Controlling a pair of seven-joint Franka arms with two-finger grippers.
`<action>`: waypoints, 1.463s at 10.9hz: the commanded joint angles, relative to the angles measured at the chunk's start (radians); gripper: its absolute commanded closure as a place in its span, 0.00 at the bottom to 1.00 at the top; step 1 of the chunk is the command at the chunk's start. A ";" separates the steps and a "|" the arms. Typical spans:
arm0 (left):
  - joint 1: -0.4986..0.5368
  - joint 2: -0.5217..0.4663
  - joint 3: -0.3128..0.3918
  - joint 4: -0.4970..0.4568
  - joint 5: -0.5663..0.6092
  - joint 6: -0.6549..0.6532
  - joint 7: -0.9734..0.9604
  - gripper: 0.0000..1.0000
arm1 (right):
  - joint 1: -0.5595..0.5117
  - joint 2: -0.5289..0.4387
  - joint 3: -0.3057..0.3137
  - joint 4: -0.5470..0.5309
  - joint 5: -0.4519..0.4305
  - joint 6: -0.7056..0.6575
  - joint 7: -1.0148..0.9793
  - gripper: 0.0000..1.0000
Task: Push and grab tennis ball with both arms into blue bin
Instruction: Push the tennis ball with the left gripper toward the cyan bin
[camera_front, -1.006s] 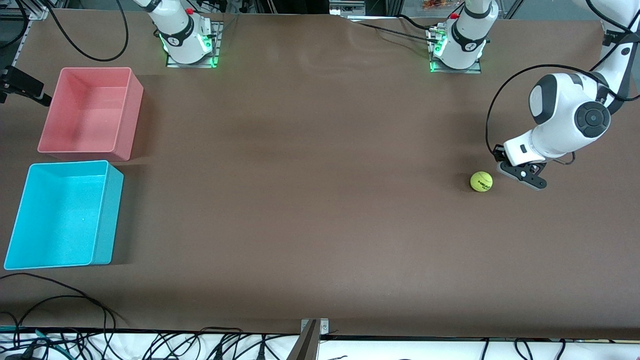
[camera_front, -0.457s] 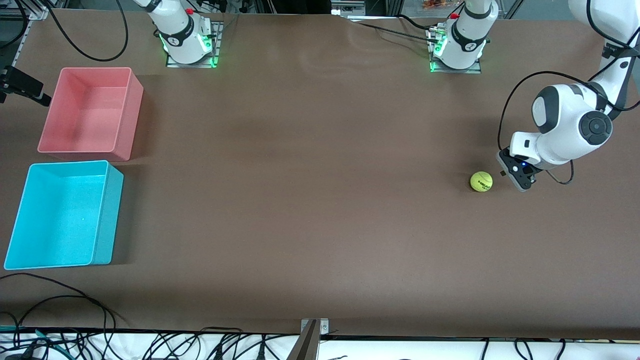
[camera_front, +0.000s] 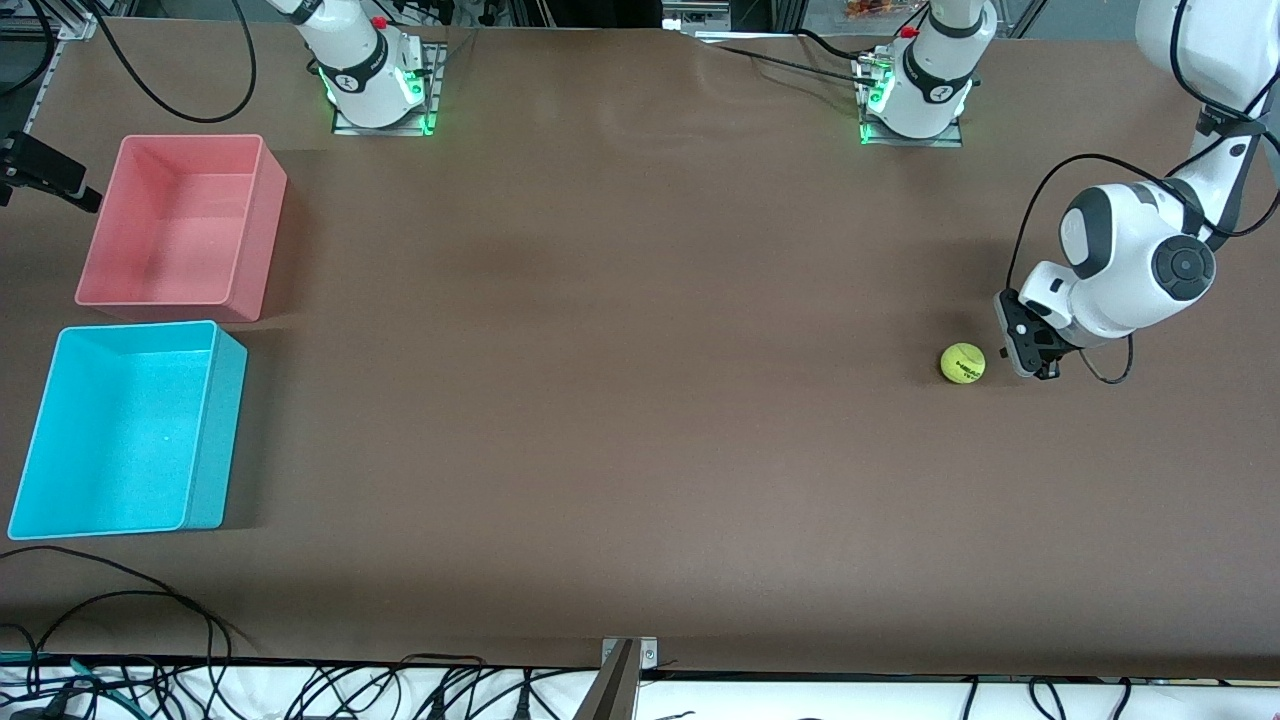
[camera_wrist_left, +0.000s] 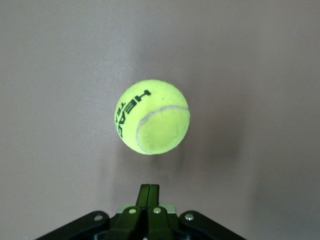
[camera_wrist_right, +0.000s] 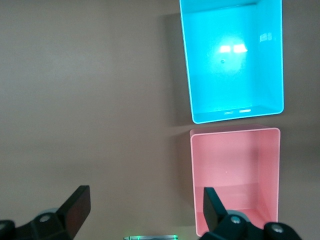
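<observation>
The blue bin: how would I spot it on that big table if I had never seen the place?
Look along the brown table to the right arm's end, where two open plastic tubs sit side by side. The bright cyan-blue rectangular plastic bin is the one nearer the front camera. Its neighbour, the pink rectangular plastic tub, has much the same shape, so colour tells them apart.

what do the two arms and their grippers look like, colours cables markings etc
Both arms are glossy white with dark grey round joint caps; their bases glow green, each with a small red button. A black cable loops alongside the left arm's wrist. The left gripper is black with slim black fingers. The right gripper has broad, flat black fingers.
</observation>
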 joint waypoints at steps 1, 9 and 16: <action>0.037 0.050 -0.006 0.012 -0.011 0.069 0.171 1.00 | -0.002 -0.004 -0.007 0.018 0.021 -0.017 -0.005 0.00; 0.028 0.120 -0.011 0.038 -0.048 0.083 0.181 1.00 | -0.002 -0.005 -0.007 0.018 0.021 -0.015 0.001 0.00; -0.003 0.156 -0.012 0.066 -0.091 0.084 0.172 1.00 | -0.002 -0.005 -0.022 0.033 0.057 -0.020 -0.002 0.00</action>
